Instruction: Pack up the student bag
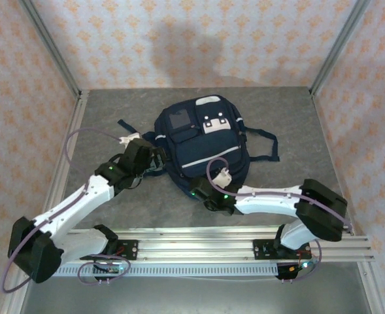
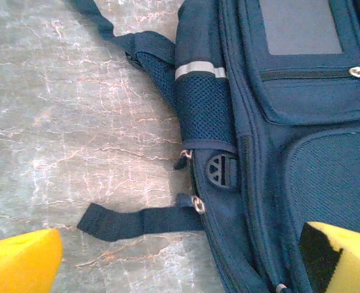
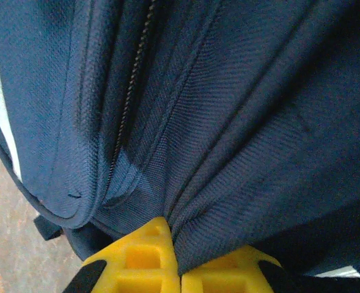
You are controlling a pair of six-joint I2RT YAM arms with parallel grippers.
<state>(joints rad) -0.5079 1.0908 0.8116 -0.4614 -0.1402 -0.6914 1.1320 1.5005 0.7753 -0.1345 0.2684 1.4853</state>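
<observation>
Two jobs split here: my right jaws, pressed together, pinch a fold of the student bag (image 3: 241,122) right at their tips, so I should draw it taut gently while my left jaws, spread wide, frame its side on the counter (image 2: 63,122).

The student bag (image 1: 202,140) is a big navy-blue backpack. It lies flat with the front side up, in the middle of the tabletop (image 1: 297,118), a bit closer to the far edge. White and grey patches (image 1: 213,123) sit on its far half, and a thin light stripe (image 1: 212,157) crosses the near half. Dark straps (image 1: 265,140) spread out to both sides. At the near end the fabric is gathered into tight folds.
</observation>
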